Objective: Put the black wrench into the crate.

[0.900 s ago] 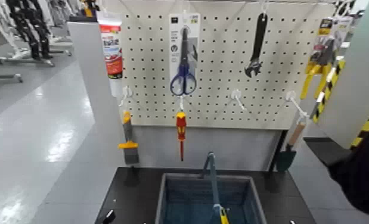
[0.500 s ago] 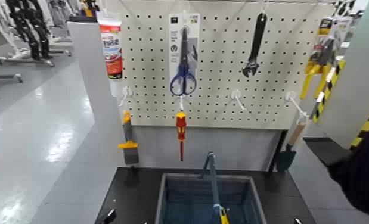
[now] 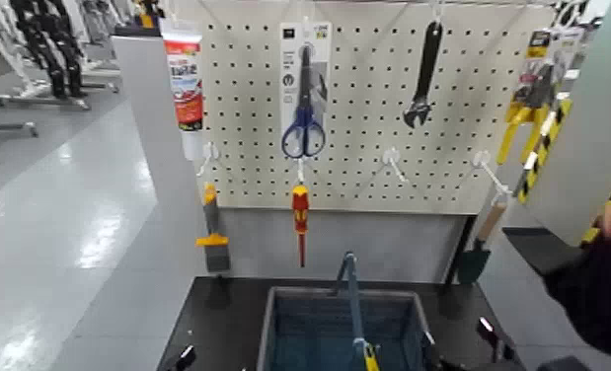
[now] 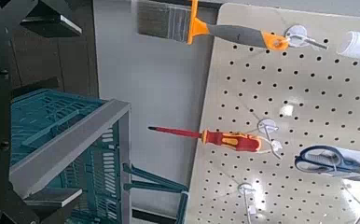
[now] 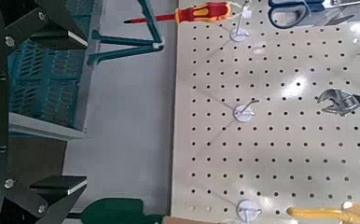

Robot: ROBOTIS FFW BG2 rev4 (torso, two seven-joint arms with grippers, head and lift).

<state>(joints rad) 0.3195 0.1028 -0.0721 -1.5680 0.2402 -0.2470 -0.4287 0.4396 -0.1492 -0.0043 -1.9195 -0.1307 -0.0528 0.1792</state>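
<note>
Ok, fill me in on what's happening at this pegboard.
Nothing is being handled yet. The black wrench hangs on the pegboard, upper right of the blue scissors and the red-and-yellow screwdriver. The crate sits below on the dark table, and no tool can be seen in the part of it that shows. The right gripper is open, low beside the crate; the left gripper is also open, low on the other side. A person's sleeve shows at the right edge.

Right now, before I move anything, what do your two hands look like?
Both are matte black. The left hand has flat-sided, angular fingers on a dark body dotted with small screw heads. The right hand is built the same way, with black wedge-shaped fingers and small silvery screws. No cables, markings or coverings show in these views.
</note>
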